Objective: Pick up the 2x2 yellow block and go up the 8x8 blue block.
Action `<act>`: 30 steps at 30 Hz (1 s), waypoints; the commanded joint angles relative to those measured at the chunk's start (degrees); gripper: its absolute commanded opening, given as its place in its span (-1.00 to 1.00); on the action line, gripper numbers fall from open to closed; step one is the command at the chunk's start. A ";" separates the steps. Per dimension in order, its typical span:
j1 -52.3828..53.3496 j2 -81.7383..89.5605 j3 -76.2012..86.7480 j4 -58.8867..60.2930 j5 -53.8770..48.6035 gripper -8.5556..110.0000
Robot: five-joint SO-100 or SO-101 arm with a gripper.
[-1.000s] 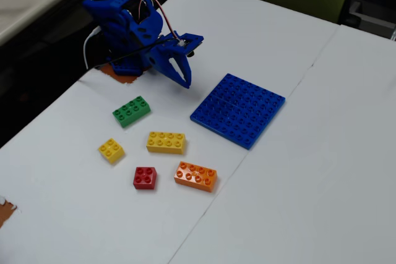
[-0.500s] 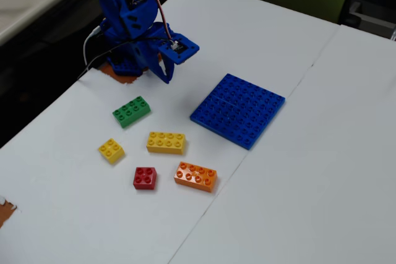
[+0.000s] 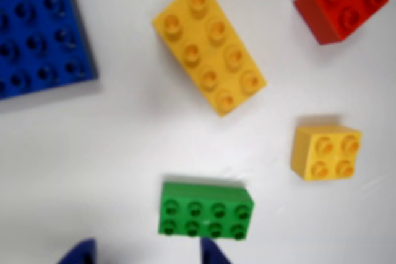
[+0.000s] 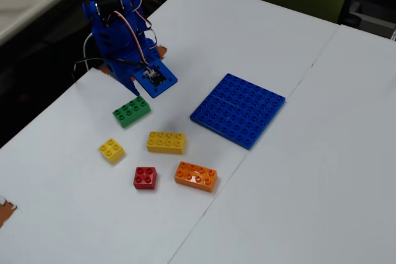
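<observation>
The 2x2 yellow block (image 3: 326, 151) lies alone on the white table at the right of the wrist view; in the fixed view the same block (image 4: 111, 150) sits at the left end of the brick group. The 8x8 blue block (image 4: 238, 109) lies flat right of centre, and its corner (image 3: 37, 29) fills the wrist view's top left. My gripper (image 3: 147, 255) shows only two blue fingertips at the bottom edge, set wide apart with nothing between them. In the fixed view the gripper (image 4: 132, 89) points down just behind the green brick, well away from the yellow block.
A green 2x4 brick (image 3: 206, 210) (image 4: 131, 110) lies just ahead of my fingertips. A longer yellow brick (image 3: 209, 46) (image 4: 166, 142), a red 2x2 brick (image 3: 342, 3) (image 4: 145, 177) and an orange brick (image 4: 195, 175) lie nearby. The table's left edge (image 4: 43, 115) drops off beside the arm.
The arm has swung left in the fixed view. The gripper has moved from near the blue baseplate's corner to just behind the green brick. No brick has moved.
</observation>
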 commanded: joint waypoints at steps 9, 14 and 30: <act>15.73 -12.57 -3.34 -18.81 -22.59 -0.41; 16.52 -13.36 -3.43 -22.85 -21.88 -0.40; 17.31 -34.89 -31.55 -8.00 -16.35 -0.40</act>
